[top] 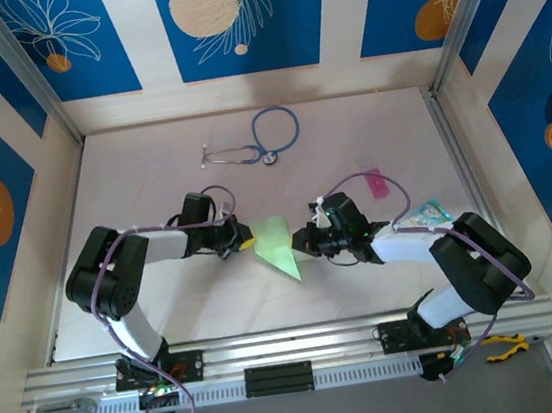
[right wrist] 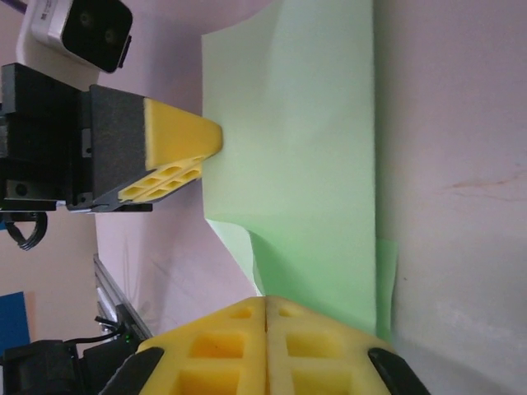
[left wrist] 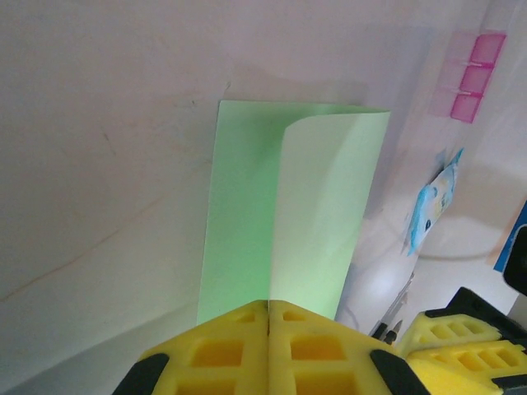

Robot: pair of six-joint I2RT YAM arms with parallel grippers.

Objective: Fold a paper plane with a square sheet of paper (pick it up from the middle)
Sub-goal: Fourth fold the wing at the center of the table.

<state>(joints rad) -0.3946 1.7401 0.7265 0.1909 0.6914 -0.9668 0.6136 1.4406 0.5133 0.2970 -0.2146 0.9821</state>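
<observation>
From above, one square sheet of paper [top: 277,247], pale green and already creased to a pointed outline, is held between two end effectors over the middle of the table [top: 141,173]. The left end effector [top: 247,242] is clamped on its left edge and the right end effector [top: 305,249] on its right edge. I cannot tell whether the sheet touches the table. The main risk is that arms pulling apart or twisting unevenly tear the thin sheet or drag it out of one grip. One stethoscope [top: 253,141] lies well behind. One pink block [top: 377,184] and one teal-and-white packet [top: 424,215] sit to the right, the packet close enough for the right arm to brush it.

In the left wrist view, the yellow fingers meet without a gap and the sheet runs out from between them. One flap curls up loosely instead of lying flat, so a crease pressed now could land crooked.

In the right wrist view, the fingers are likewise closed together on the near edge, and the left end effector's tip bites the opposite edge. A small corner pokes past the main layer, so the layers look misaligned and the fold may set skewed.
</observation>
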